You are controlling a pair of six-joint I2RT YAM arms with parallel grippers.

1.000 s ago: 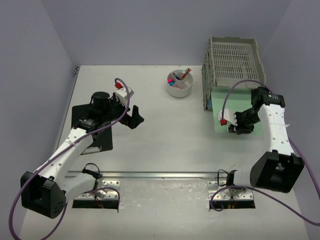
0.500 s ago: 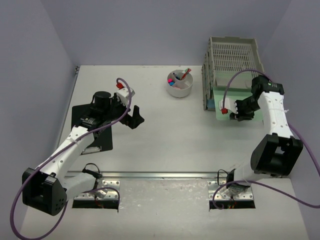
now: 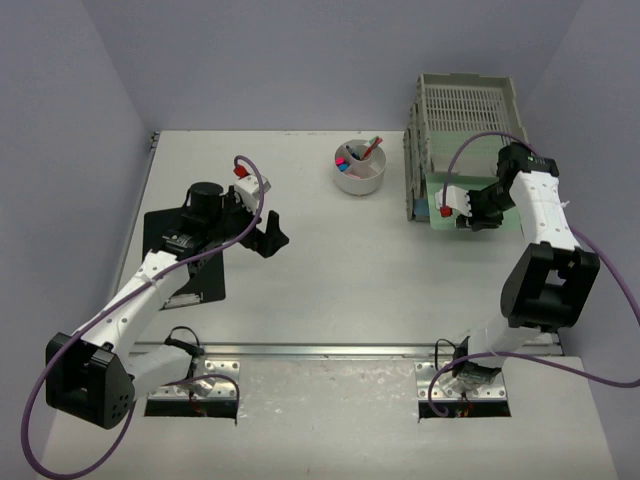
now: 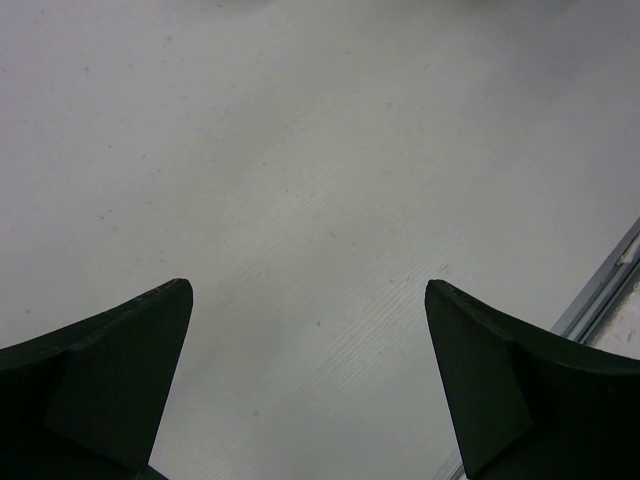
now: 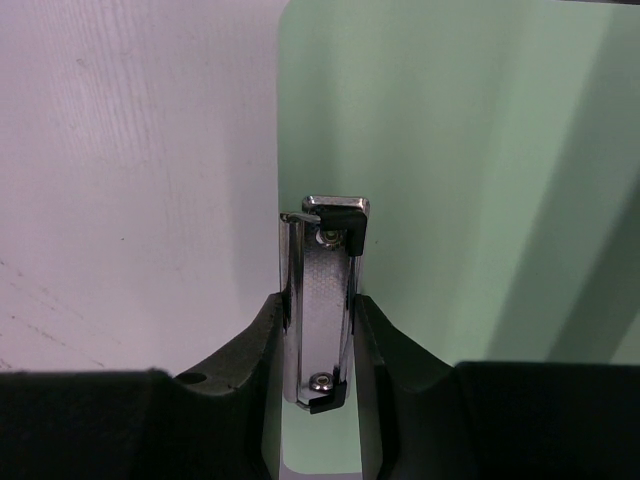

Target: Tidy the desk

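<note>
The desk (image 3: 330, 290) is a white tabletop between lilac walls. My right gripper (image 3: 470, 214) is shut on the metal clip (image 5: 325, 300) of a green clipboard (image 5: 450, 150). The clipboard (image 3: 440, 192) is held up at the front of the grey stacked trays (image 3: 468, 110), partly in them. In the right wrist view my gripper (image 5: 318, 310) squeezes the clip from both sides. My left gripper (image 3: 268, 235) is open and empty over the desk's left middle. In the left wrist view it (image 4: 308, 295) shows only bare desk (image 4: 300, 150) between the fingers.
A white bowl (image 3: 360, 170) with pens and small coloured items stands at the back centre. A flat black pad (image 3: 185, 262) lies at the left under my left arm. A metal rail (image 3: 320, 350) runs along the front edge and shows in the left wrist view (image 4: 605, 290).
My right gripper has moved away toward the trays, taking the green clipboard with it, so less green shows. The left arm has barely moved.
</note>
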